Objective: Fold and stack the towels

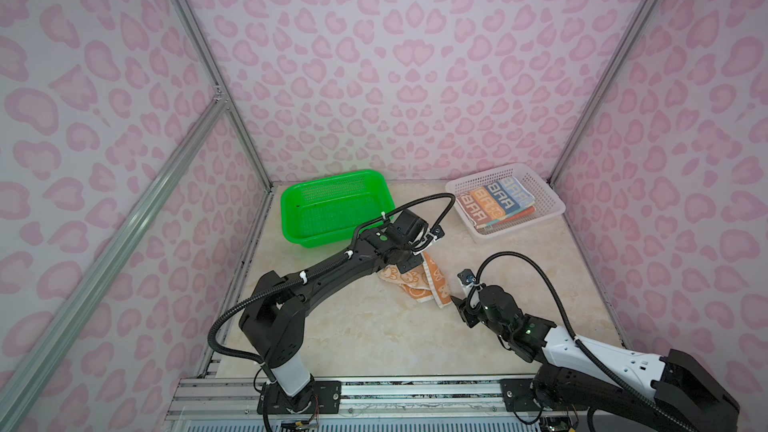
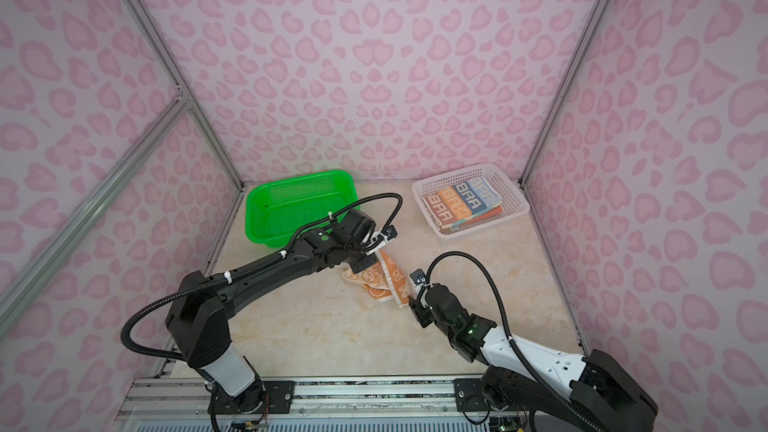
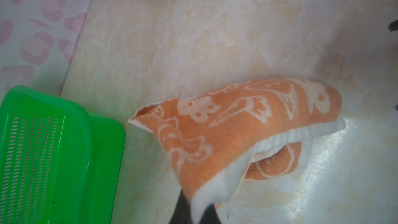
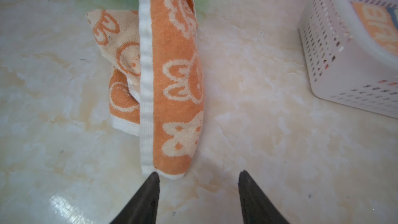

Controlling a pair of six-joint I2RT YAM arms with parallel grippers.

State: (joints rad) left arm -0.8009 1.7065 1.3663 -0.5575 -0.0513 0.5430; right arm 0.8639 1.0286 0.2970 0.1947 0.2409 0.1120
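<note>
An orange terry towel with white cartoon faces lies crumpled mid-way across the marbled worktop, one corner lifted in my clamped left gripper. My right gripper stands open at its hem. There is open room toward the near edge. A green perforated plastic basket sits in the far-left corner. A white perforated plastic basket with a folded striped towel sits far-right.

Black-and-white arms; ribbed black cables

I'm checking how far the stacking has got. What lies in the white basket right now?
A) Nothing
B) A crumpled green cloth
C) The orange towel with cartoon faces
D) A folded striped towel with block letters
D: the striped towel lies folded inside the white basket, while the orange cartoon towel is unfolded, out over the table.
</note>
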